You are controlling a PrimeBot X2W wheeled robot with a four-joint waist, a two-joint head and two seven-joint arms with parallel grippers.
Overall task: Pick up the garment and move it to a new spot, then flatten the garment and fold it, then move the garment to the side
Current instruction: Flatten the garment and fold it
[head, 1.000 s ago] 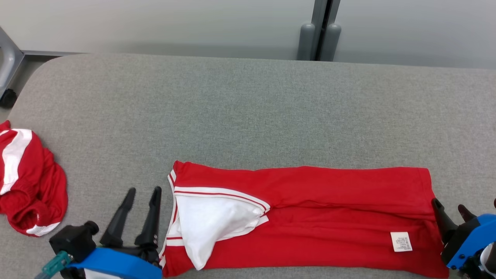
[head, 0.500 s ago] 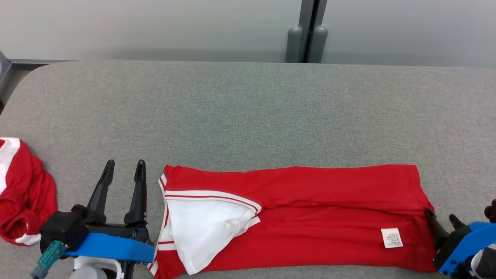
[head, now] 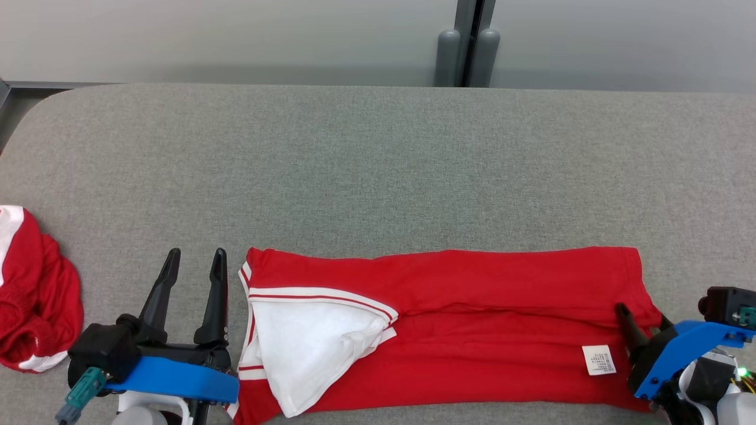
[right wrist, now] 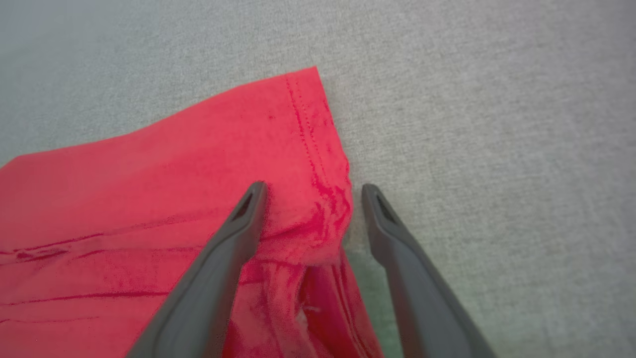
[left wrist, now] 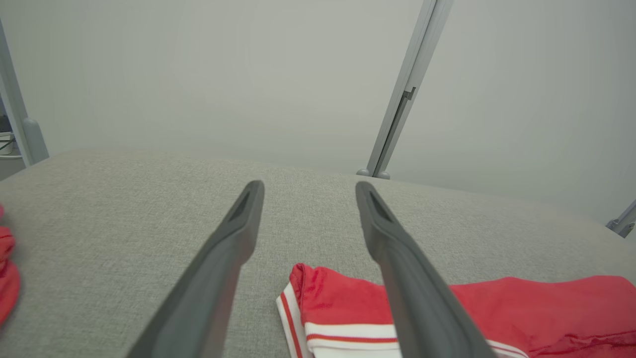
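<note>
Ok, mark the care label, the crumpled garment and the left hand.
care label [head: 599, 360]: head view, centre.
crumpled garment [head: 44, 301]: head view, red folds.
left hand [head: 196, 254]: head view, between fingertips.

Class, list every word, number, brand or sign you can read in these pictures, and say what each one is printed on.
White label sewn on the red garment, near its right end: several printed lines, too small and blurred to read.
No other text, brand, number or sign can be read.

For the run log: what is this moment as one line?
red-and-white cloth garment: folded lengthwise, flat | left gripper: open, beside striped end | right gripper: open, astride hem edge
</note>
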